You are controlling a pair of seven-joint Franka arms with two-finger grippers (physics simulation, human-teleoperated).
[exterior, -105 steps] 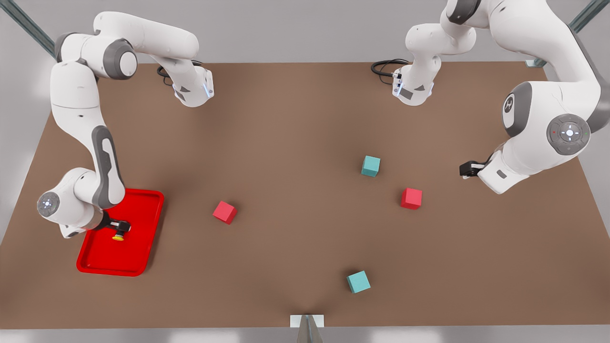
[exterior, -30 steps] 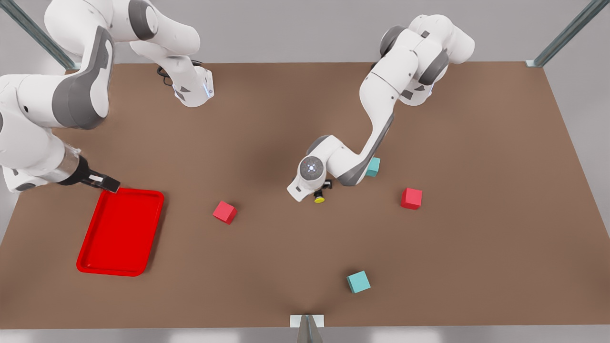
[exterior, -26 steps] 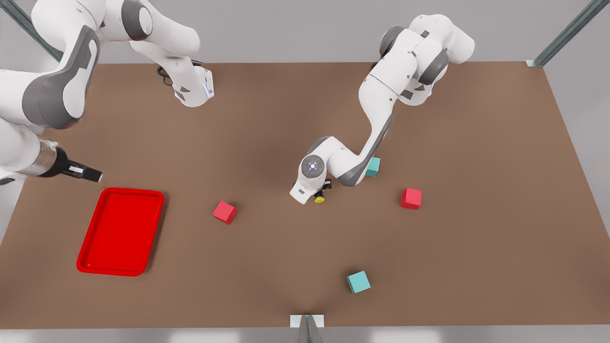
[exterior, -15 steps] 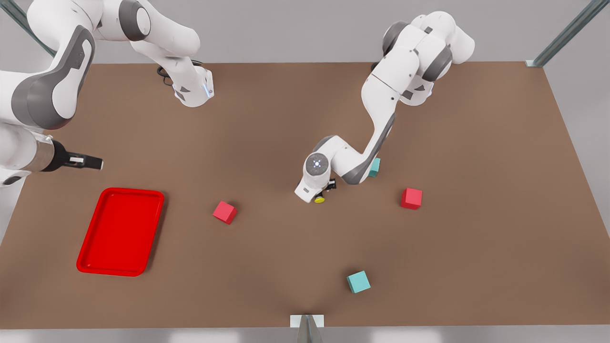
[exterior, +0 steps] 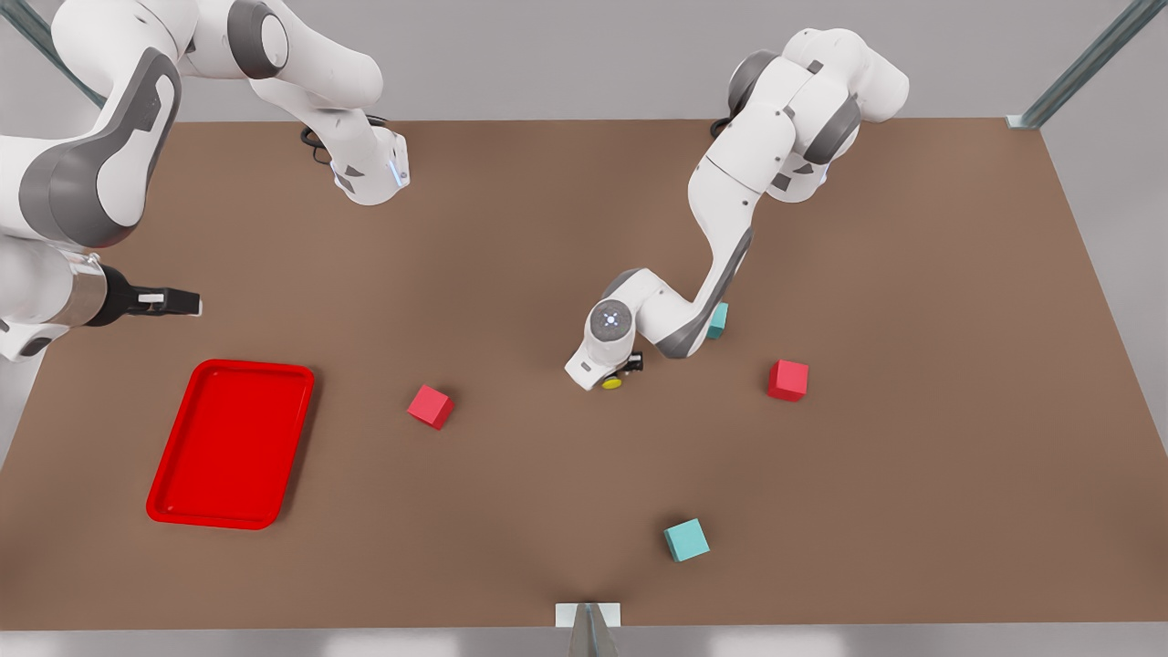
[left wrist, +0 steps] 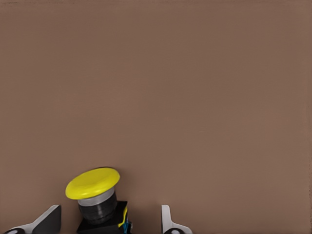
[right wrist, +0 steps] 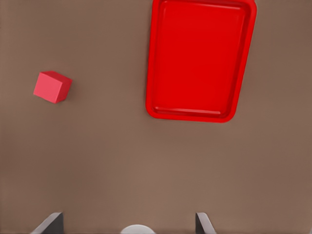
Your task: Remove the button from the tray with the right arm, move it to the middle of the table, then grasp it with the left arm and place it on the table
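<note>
The button (exterior: 611, 382), a yellow cap on a dark body, sits on the brown table (exterior: 547, 237) near its middle. My left gripper (exterior: 624, 367) is low over it. In the left wrist view the button (left wrist: 93, 183) stands between the left gripper's (left wrist: 108, 210) fingers (left wrist: 165, 219), which are open and clear of its sides. The red tray (exterior: 228, 444) lies at the front view's left with nothing in it. My right gripper (exterior: 178, 302) hangs open beyond the tray's far end. The right wrist view shows the tray (right wrist: 200, 58) past the right gripper (right wrist: 128, 215).
Two red cubes (exterior: 430, 406) (exterior: 787, 380) lie on either side of the button. One teal cube (exterior: 685, 539) is near the front edge. Another teal cube (exterior: 718, 320) peeks out behind the left arm. The nearer red cube (right wrist: 52, 87) lies beside the tray.
3.5 s ago the right gripper held the button in the tray. Over the last second the right gripper drew away from the tray, the left wrist turned slightly over the button, which stayed put.
</note>
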